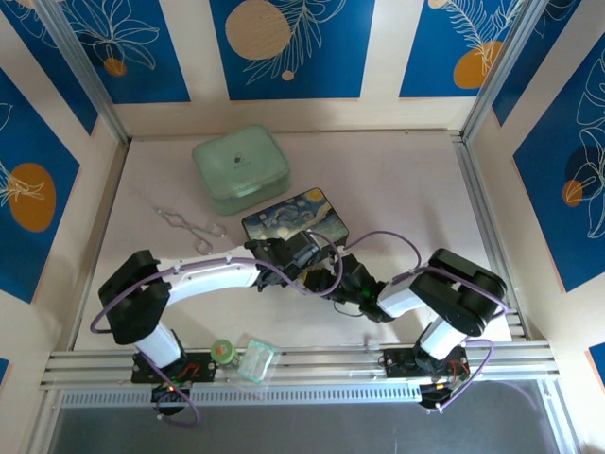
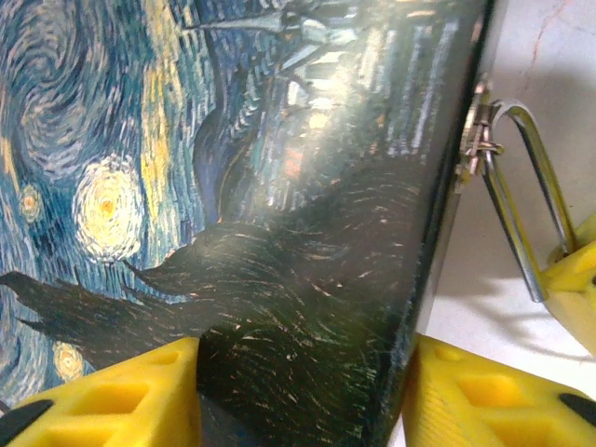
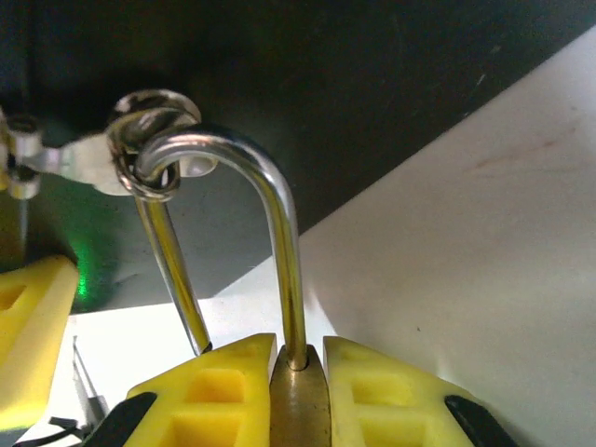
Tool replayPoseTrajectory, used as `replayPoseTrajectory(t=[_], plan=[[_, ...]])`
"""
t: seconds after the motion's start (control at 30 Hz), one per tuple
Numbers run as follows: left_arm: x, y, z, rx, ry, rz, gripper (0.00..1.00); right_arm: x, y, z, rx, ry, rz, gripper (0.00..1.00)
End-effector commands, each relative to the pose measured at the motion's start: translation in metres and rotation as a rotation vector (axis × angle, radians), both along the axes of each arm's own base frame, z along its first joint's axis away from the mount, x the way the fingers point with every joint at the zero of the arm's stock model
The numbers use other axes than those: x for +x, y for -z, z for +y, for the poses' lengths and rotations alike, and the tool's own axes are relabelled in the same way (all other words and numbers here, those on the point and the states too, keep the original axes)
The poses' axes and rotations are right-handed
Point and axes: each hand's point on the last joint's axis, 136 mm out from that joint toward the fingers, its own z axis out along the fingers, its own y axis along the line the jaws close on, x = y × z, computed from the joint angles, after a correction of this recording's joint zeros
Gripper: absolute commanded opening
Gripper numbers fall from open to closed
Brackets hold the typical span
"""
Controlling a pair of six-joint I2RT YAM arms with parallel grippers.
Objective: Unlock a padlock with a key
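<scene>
The brass padlock (image 3: 300,402) is seen edge-on, and my right gripper (image 3: 300,349) is shut on its body. Its silver shackle (image 3: 277,209) loops through the ring of the clasp (image 3: 140,140) on the Starry-Night box (image 2: 279,233). One leg enters the brass body; the other runs down beside the left finger, off to the side of the body. My left gripper (image 2: 303,372) is shut on the box's near corner, one yellow finger (image 2: 102,400) on each side. From above, both grippers (image 1: 301,255) (image 1: 342,276) meet at the box's (image 1: 295,220) near edge. The key is hidden.
A pale green lidded box (image 1: 241,168) stands at the back of the table. Silver wire tongs (image 1: 189,225) lie left of the patterned box. A small green-capped bottle (image 1: 224,352) and a clear cup (image 1: 255,364) sit on the near rail. Aluminium rails frame the table.
</scene>
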Motion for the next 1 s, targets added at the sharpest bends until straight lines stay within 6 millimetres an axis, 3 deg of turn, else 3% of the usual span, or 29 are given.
replayPoseTrajectory(t=[0.0,0.33,0.57,0.8,0.97], plan=[[-0.032,0.047,0.037,0.200,0.004,0.176,0.44,0.018,-0.010,0.000,0.106,0.083,-0.038,0.02],[-0.043,0.062,0.045,0.272,0.040,0.210,0.45,0.035,-0.011,-0.006,0.220,0.152,-0.026,0.01],[-0.045,0.063,0.046,0.285,0.054,0.212,0.44,0.045,-0.023,-0.015,0.228,0.170,-0.066,0.00],[-0.047,0.066,0.043,0.291,0.077,0.214,0.43,0.058,-0.048,-0.021,0.277,0.163,-0.132,0.00],[-0.050,0.065,0.042,0.278,0.085,0.216,0.43,0.067,-0.048,-0.027,0.284,0.197,-0.125,0.00]])
